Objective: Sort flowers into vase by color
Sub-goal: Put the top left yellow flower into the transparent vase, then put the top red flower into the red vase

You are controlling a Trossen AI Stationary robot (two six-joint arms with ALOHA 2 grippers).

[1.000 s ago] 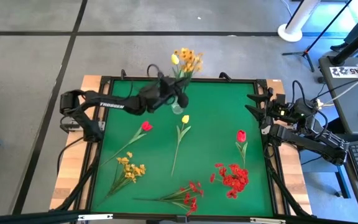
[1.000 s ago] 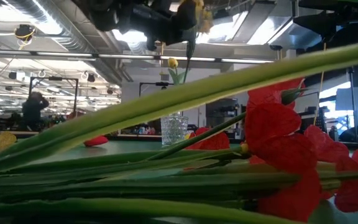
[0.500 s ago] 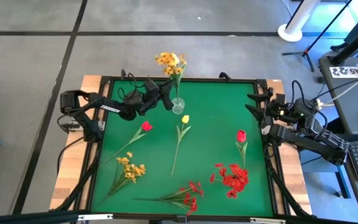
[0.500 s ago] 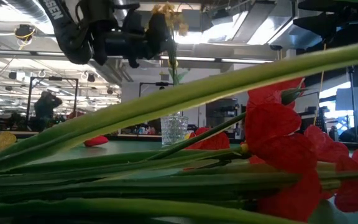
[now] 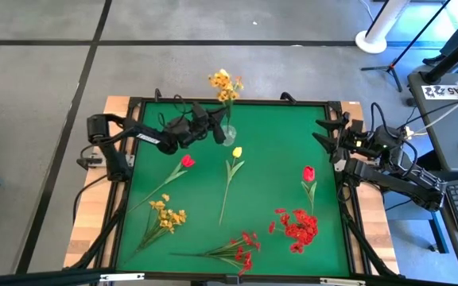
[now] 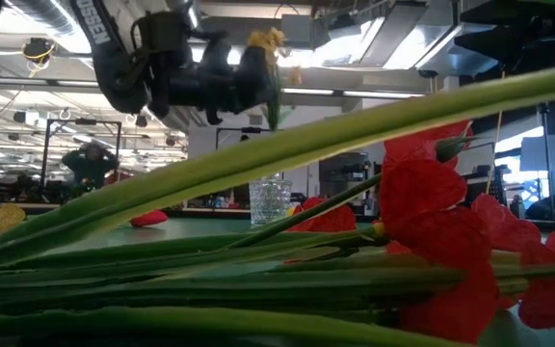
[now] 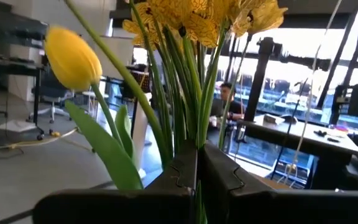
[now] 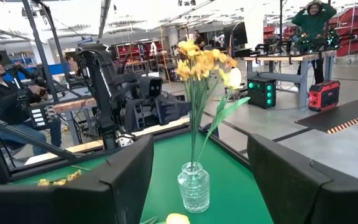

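Left pincer [image 5: 218, 130], upper centre of the high view, is clamped on the yellow spray's [image 5: 226, 85] stems, which stand in the vase [image 5: 227, 135] with a yellow tulip [image 7: 73, 57]. Right pincer [image 5: 321, 136] waits wide open and empty at the desk's [image 5: 277, 171] right edge. Red and yellow flowers [image 5: 295, 225] lie across the desk.

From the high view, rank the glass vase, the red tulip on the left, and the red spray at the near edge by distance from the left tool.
Left tool sits at the stems above the vase.
1. Glass vase: right beside it, far edge.
2. Red tulip: left of centre.
3. Red spray: near edge, farthest.
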